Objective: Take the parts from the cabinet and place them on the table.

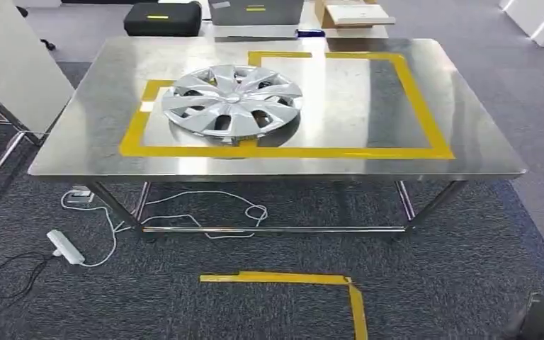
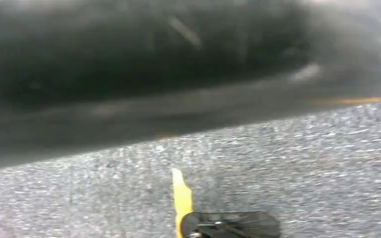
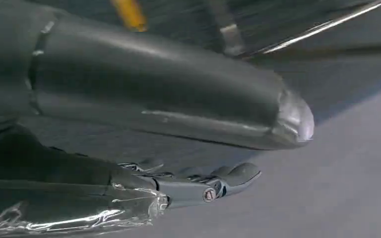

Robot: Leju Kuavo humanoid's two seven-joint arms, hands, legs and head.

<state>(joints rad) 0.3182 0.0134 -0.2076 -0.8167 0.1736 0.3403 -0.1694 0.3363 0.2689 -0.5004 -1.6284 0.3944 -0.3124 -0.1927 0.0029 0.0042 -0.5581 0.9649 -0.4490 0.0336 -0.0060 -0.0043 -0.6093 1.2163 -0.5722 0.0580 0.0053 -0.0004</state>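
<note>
A silver wheel cover (image 1: pixel 232 100) lies flat on the steel table (image 1: pixel 78 145). It sits at the left end of a rectangle of yellow tape (image 1: pixel 425 120), overlapping the tape's near line. In the right wrist view my right hand (image 3: pixel 178 148) hangs by the carpet with its thick grey thumb (image 3: pixel 168 89) stretched out. Its darker fingers (image 3: pixel 218 183) lie apart from the thumb, and nothing is between them. The left wrist view is blurred and looks down at grey carpet.
Behind the table lie a black case (image 1: pixel 163 19), a grey case (image 1: pixel 255 10) and cardboard boxes (image 1: pixel 354 14). A white panel (image 1: pixel 10 64) on a metal stand leans at the left. White cables (image 1: pixel 205 209) and a power strip (image 1: pixel 66 247) lie on the carpet under the table. Yellow floor tape (image 1: pixel 290 279) marks a corner in front.
</note>
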